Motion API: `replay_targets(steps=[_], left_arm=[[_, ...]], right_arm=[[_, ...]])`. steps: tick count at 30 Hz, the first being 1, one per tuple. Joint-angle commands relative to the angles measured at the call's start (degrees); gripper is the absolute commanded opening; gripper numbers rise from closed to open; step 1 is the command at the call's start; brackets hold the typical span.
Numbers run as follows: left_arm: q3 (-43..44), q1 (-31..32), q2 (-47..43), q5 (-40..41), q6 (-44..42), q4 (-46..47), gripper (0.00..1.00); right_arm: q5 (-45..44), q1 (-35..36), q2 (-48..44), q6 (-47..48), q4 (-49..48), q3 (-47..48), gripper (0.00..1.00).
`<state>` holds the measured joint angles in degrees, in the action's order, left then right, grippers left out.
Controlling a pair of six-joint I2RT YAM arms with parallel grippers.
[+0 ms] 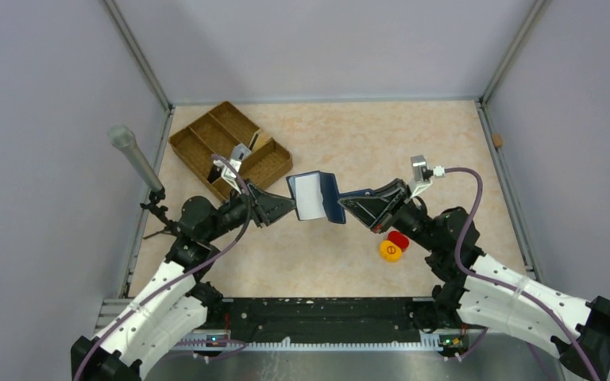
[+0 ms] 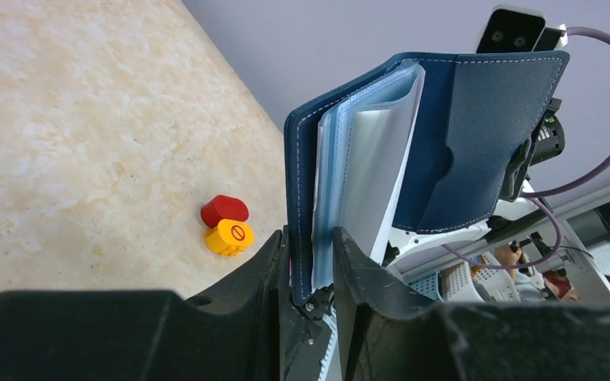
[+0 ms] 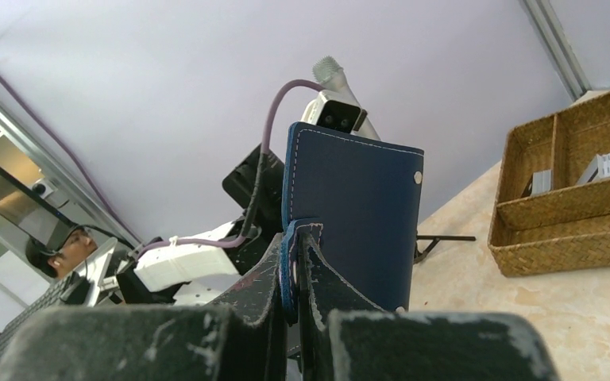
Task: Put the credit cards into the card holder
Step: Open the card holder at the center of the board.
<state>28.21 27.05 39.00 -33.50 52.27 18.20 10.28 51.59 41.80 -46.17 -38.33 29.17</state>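
left pincer has its two fingers on either side of the lower edge of the card holder. one finger lies against the outside of a dark blue cover and the other against the stack of clear plastic sleeves, so it looks clamped on that half. right pincer comes in from the other side, closed tight on the blue tab at the edge of the other cover, with the leather pinched flat between its fingertips.

between the two arms the card holder hangs open like a book, lifted off the table at about the middle of it. from above, the pale inside faces up, with dark blue showing along the right edge. from the left wrist the sleeves fan out a little from the spine, and i cannot make out a card in any of them.

the credit cards are not in the holder. two grey ones lean in separate compartments of the brown woven tray, which sits at the far left of the table, behind the left arm.

a red piece and a yellow piece sit touching each other on the table, just in front of the right arm and below the holder. the yellow one has a round mark on top.
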Motion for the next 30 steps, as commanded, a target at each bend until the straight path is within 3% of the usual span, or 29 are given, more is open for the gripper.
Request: replay_targets(steps=[1,10,16,21,24,28,30], left_arm=[[-0.17,0.1,1.54,-3.5,1.87,8.66,0.3],[-0.94,0.11,2.14,-5.21,3.42,12.83,0.33],[-1.29,0.11,1.66,-4.38,3.15,11.84,0.03],[-0.3,0.1,0.09,0.87,-1.56,-0.8,0.0],[1.31,0.09,0.74,3.28,-5.51,-9.31,0.0],[3.36,0.16,4.76,8.37,-6.61,-21.49,0.0],[4.47,0.16,7.77,11.62,-7.29,-27.05,0.0]], right_arm=[[1.26,0.13,0.28,-0.9,-5.16,-0.01,0.0],[1.83,-0.12,0.91,-1.68,-6.22,-0.45,0.0],[-3.98,-1.05,0.84,-0.49,1.16,-2.2,0.0],[-16.67,-1.12,3.33,1.04,17.71,-1.93,0.0],[-19.33,-1.09,7.61,3.35,23.05,-0.78,0.13],[-25.45,-0.96,13.37,4.89,31.52,1.6,0.44],[-27.8,-0.26,14.75,6.28,33.88,2.67,0.55]])
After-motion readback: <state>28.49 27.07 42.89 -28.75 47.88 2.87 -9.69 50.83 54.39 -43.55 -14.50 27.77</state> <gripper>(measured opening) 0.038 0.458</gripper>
